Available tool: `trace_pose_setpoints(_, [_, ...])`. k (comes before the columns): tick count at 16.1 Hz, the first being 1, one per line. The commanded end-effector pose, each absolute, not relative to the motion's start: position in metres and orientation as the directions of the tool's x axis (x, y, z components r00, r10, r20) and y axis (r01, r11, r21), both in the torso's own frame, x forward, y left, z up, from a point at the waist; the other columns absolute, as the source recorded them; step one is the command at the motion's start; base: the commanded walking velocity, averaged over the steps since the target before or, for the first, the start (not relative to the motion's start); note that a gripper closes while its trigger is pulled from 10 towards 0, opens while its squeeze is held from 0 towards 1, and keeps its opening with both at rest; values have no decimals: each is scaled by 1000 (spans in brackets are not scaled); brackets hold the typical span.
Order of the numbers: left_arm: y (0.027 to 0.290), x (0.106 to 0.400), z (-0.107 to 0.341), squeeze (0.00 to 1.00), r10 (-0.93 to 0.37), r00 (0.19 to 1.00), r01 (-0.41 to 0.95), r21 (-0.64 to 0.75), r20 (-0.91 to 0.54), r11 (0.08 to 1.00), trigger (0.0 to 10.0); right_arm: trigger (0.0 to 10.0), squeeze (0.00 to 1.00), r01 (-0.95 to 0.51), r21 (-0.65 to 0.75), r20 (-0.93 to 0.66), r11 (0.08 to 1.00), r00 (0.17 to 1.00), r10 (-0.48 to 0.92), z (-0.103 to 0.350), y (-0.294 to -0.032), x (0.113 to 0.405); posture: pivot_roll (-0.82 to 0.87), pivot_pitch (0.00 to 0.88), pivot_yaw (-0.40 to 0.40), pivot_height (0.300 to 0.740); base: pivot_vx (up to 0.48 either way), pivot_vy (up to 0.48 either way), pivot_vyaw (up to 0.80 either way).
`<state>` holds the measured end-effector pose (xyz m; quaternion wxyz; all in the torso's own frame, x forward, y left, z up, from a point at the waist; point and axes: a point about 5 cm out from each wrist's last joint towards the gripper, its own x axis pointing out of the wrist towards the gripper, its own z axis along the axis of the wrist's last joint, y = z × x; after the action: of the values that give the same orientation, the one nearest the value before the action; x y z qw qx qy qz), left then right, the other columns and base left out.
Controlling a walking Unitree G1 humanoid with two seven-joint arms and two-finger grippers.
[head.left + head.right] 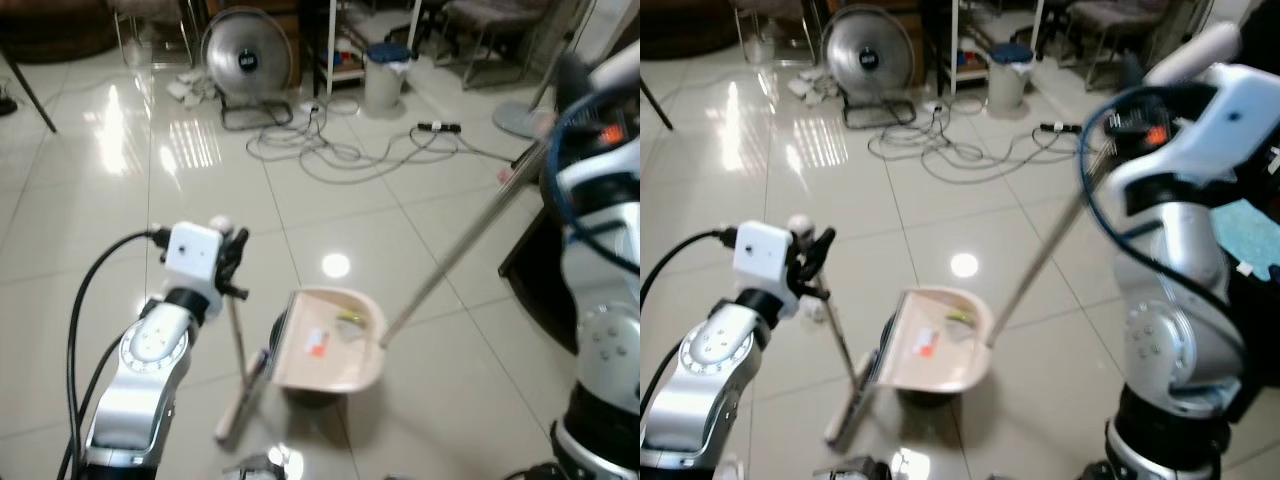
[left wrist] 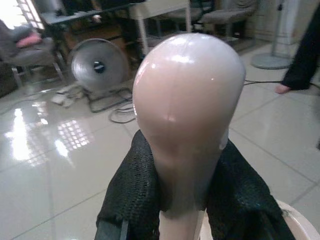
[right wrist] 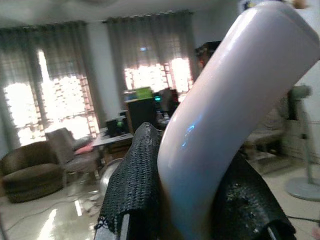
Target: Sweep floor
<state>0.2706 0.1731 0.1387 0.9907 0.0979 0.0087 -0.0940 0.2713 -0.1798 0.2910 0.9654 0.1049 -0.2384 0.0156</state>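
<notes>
A beige dustpan [image 1: 330, 345] is held up over a black bin on the glossy tiled floor in front of me, with an orange scrap [image 1: 318, 346] and a yellowish bit [image 1: 350, 318] in it. Its long pale handle [image 1: 470, 235] slants up to the right, where my right gripper [image 3: 192, 195] is shut on the curved top end. A short broom [image 1: 240, 360] stands tilted just left of the pan, its head [image 1: 232, 420] on the floor. My left gripper [image 1: 228, 242] is shut on the broom's handle just under the rounded knob [image 2: 187, 95].
A floor fan [image 1: 245, 58] stands at the back, with tangled cables [image 1: 340, 148] and a power strip [image 1: 440, 127] spread over the tiles. Beside them is a small bin [image 1: 387, 75]. Dark furniture [image 1: 535, 275] stands close on the right. A person's foot [image 2: 282, 89] is nearby.
</notes>
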Motion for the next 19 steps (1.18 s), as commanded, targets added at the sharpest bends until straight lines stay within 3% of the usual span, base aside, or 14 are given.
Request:
trace_pose_setpoints(1, [181,270,143,0,-137,991,135,243,-7,961,10000,10000,0,-107,179,532,978,847,-5,302,-178,267,69,74,-18,740,0,0,0])
trace_pose_setpoints(5, [185,270,138,0,-105,994,109,279,-28,954,10000,10000,0,-138,-11,583,990,804,118,309,-167,270,74,80,-20,740,0,0,0])
trace_pose_setpoints(10, [185,269,136,0,-105,994,109,301,-31,947,10000,10000,0,-281,-141,673,949,676,300,315,-128,275,87,82,-26,740,0,0,0])
trace_pose_setpoints(13, [186,269,136,0,-96,995,101,305,-30,947,10000,10000,0,-394,-292,657,872,580,482,302,-91,273,94,83,-32,740,0,0,0])
trace_pose_setpoints(19, [186,269,136,0,-90,996,94,306,-29,947,10000,10000,0,-513,-449,611,732,421,670,271,-42,267,102,84,-33,740,0,0,0])
